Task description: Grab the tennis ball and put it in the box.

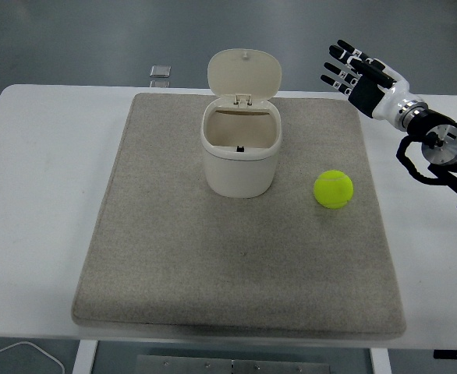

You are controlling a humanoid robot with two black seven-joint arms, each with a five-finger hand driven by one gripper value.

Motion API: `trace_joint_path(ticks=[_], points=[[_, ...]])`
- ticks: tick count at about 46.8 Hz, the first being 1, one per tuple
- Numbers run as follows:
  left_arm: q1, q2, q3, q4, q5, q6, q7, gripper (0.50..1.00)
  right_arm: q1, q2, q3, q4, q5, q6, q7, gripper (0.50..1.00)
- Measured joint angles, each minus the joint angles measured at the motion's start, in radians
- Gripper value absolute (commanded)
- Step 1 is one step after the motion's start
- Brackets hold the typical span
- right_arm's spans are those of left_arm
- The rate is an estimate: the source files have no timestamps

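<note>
A yellow-green tennis ball (334,188) lies on the grey mat, right of centre. A cream box (240,152) with its hinged lid standing open sits on the mat's far middle, left of the ball. My right hand (355,72) is raised over the table's far right corner, fingers spread and holding nothing, well behind and above the ball. My left arm is out of view.
A grey mat (174,257) covers most of the white table (33,195). A small grey object (161,72) lies at the table's far edge. A white cable (18,352) runs below the table's near left edge.
</note>
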Motion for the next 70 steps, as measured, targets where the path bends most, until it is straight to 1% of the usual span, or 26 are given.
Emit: trace_joint_path(ticks=[20, 41, 48, 57, 64, 70], points=[[0.000, 0.000, 0.001, -0.001, 0.000, 0.001, 0.000, 0.992, 0.001, 0.000, 0.002, 0.000, 0.002, -0.002, 0.000, 0.926], [-0.011, 0.000, -0.002, -0.003, 0.000, -0.001, 0.000, 0.990, 0.003, -0.001, -0.019, 0.002, -0.011, 0.014, 0.002, 0.926], [-0.011, 0.000, -0.002, -0.002, 0.000, -0.001, 0.000, 0.992, 0.003, 0.001, -0.020, 0.003, -0.063, 0.016, 0.003, 0.926], [-0.011, 0.000, -0.002, -0.002, 0.000, -0.001, 0.000, 0.992, 0.017, 0.002, -0.023, 0.003, -0.151, 0.015, 0.015, 0.926], [-0.011, 0.000, -0.002, -0.002, 0.000, -0.001, 0.000, 0.992, 0.023, 0.002, -0.024, 0.002, -0.170, 0.014, 0.044, 0.926], [-0.011, 0.000, -0.002, -0.002, 0.000, -0.001, 0.000, 0.992, 0.023, 0.002, -0.033, 0.002, -0.170, 0.014, 0.048, 0.926]])
